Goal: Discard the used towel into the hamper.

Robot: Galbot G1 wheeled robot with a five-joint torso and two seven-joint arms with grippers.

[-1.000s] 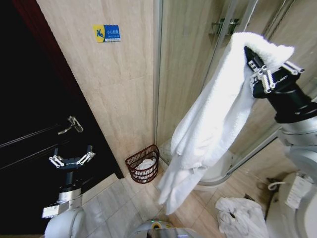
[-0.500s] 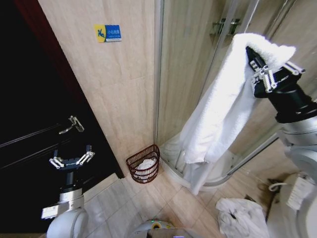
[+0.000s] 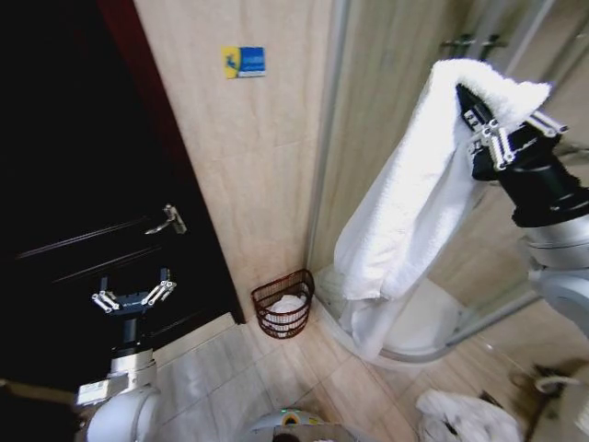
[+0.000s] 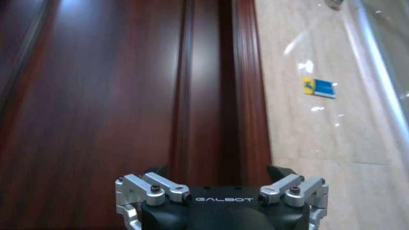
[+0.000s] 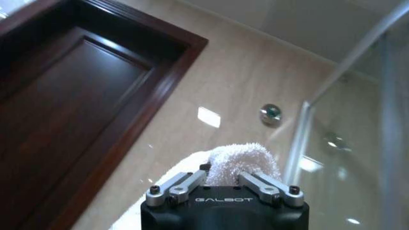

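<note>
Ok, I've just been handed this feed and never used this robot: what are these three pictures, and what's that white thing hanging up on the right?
You are looking through a wheeled two-armed robot in a bathroom. The wide picture comes from its head, looking forward and down. The other two come from cameras on its wrists, each looking out past that arm's own pincer.

The white thing is the used towel. The right pincer is shut on its top fold and holds it high, so it hangs in front of the glass shower enclosure. The right wrist view shows the fold between the fingers.

The left pincer is open and holds nothing, low by the dark wooden door.

The hamper, a small dark wire basket, stands on the tiled floor in the corner, with something white already inside. Another white cloth lies on the floor.
</note>
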